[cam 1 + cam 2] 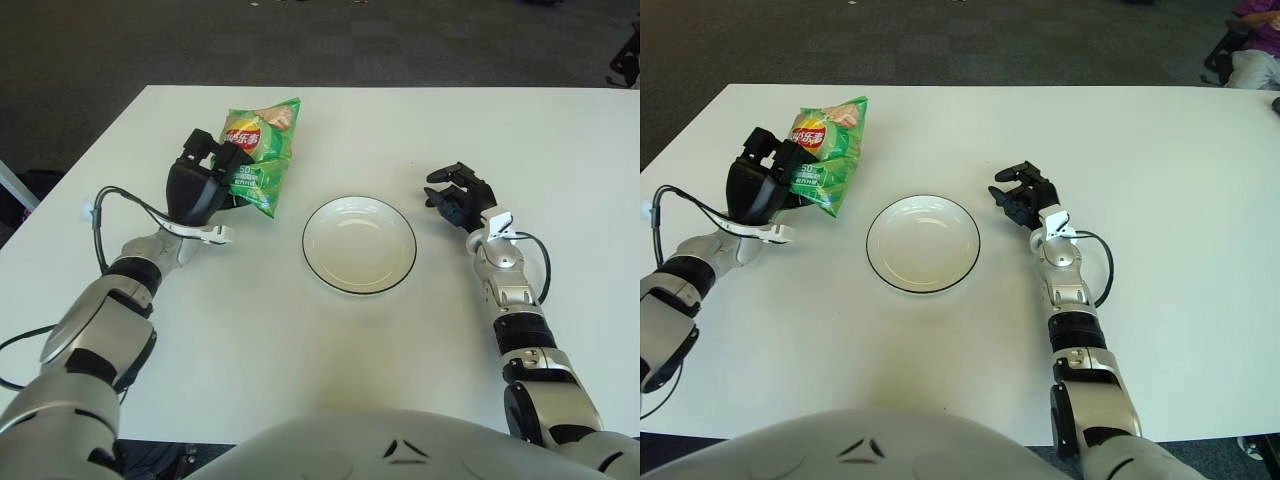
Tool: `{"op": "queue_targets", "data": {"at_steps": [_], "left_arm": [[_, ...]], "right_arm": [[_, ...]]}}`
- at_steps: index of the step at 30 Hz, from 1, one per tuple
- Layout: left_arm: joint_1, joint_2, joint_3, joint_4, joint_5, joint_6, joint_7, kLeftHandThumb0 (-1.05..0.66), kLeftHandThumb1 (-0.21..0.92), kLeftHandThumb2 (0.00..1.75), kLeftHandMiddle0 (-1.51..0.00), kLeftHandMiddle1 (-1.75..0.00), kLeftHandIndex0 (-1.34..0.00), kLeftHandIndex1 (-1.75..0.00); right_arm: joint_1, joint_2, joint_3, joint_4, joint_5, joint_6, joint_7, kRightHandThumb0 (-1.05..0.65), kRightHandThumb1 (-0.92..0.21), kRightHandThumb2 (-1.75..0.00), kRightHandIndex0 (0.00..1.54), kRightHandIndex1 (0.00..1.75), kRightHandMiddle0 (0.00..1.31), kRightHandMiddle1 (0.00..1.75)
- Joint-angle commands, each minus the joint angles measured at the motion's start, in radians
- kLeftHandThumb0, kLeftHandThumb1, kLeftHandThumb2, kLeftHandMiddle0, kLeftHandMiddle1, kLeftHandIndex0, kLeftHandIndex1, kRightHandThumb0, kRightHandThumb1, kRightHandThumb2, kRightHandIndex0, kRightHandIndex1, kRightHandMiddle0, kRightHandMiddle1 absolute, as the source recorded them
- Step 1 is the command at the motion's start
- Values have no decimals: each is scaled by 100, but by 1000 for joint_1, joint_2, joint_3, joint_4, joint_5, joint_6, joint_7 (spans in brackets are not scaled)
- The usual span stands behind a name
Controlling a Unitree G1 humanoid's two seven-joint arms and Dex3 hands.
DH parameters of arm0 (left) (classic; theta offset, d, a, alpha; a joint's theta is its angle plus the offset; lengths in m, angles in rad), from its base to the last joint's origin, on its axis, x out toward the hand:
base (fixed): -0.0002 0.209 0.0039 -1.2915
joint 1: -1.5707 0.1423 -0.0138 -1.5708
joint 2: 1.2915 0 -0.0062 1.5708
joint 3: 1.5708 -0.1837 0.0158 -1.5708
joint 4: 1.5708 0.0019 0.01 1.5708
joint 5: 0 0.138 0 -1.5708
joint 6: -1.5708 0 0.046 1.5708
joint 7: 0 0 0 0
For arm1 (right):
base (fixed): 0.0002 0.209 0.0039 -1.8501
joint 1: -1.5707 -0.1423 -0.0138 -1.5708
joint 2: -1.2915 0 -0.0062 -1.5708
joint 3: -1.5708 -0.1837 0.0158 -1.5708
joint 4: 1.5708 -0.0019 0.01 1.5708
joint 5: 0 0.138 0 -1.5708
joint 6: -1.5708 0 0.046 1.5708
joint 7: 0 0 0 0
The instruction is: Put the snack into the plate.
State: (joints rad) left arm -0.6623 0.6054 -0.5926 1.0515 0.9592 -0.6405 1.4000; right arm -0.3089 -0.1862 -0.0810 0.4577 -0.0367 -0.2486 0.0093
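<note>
The snack (258, 152) hangs tilted in the left hand (203, 185), left of the plate (359, 243) and seemingly clear of the table (300, 330). The slick bag is caught only at its left edge, so it could slip or swing out in transit and land short of the plate. The left hand's fingers (232, 157) are curled, pinching that edge. The right hand (460, 195) shows right of the plate, fingers loosely bent, holding nothing.

White table (330, 340) on dark carpet floor (300, 40).
</note>
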Motion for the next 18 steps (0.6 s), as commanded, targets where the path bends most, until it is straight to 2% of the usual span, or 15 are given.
{"op": "queue_targets", "data": {"at_steps": [1, 18], "left_arm": [[-12, 35, 1, -41, 29, -2, 51, 42, 50, 108, -47, -175, -56, -175], [-14, 102, 10, -342, 165, -75, 190, 42, 49, 109, -47, -175, -55, -175]], "right_arm": [[1, -8, 8, 0, -12, 24, 6, -1, -92, -17, 68, 128, 45, 124], [-5, -5, 8, 0, -17, 47, 12, -1, -92, -16, 69, 127, 44, 126]]}}
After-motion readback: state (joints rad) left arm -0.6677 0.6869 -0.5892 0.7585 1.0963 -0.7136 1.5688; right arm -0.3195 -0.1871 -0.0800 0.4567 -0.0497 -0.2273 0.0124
